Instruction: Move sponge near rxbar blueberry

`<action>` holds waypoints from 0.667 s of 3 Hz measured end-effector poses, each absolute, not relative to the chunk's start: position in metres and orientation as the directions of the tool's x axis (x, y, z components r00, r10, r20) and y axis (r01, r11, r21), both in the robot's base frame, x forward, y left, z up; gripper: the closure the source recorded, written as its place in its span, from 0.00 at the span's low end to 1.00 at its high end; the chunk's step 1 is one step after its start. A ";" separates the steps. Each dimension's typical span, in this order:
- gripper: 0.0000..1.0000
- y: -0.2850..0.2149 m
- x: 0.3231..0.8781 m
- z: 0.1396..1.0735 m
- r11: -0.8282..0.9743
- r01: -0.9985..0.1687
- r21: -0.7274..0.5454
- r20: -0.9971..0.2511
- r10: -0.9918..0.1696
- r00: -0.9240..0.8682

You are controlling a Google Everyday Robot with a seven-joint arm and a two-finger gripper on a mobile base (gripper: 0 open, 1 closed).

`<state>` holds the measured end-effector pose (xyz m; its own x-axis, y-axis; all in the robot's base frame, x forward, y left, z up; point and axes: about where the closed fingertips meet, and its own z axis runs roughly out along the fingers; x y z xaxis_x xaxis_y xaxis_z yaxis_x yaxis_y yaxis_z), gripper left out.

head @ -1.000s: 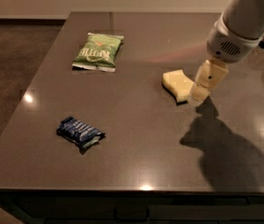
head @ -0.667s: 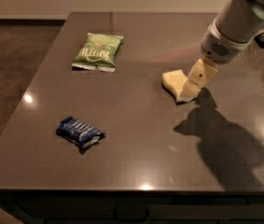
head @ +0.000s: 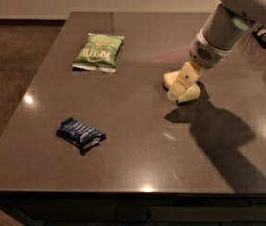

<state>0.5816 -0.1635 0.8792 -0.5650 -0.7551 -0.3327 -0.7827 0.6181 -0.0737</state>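
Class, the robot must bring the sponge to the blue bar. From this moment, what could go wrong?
1. The end effector is still above the sponge, hiding its middle; the hold cannot be judged yet, so the foam might slip or get shoved.
2. The bar lies far off across the table; a drop midway would leave the sponge short.
3. Setting down too close could knock the bar.

Cream gripper (head: 177, 93) tipping white arm (head: 224, 27)

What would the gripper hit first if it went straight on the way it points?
The sponge. The gripper points down and leftward over the right half of the table, and its tip overlaps the sponge in this view. Contact looks near, though depth leaves it unclear whether they touch.
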 end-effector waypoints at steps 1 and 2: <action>0.00 -0.154 0.591 0.866 0.632 -0.774 -0.048 -0.334 -0.740 -0.584; 0.00 -0.147 0.596 0.854 0.638 -0.770 -0.036 -0.321 -0.737 -0.595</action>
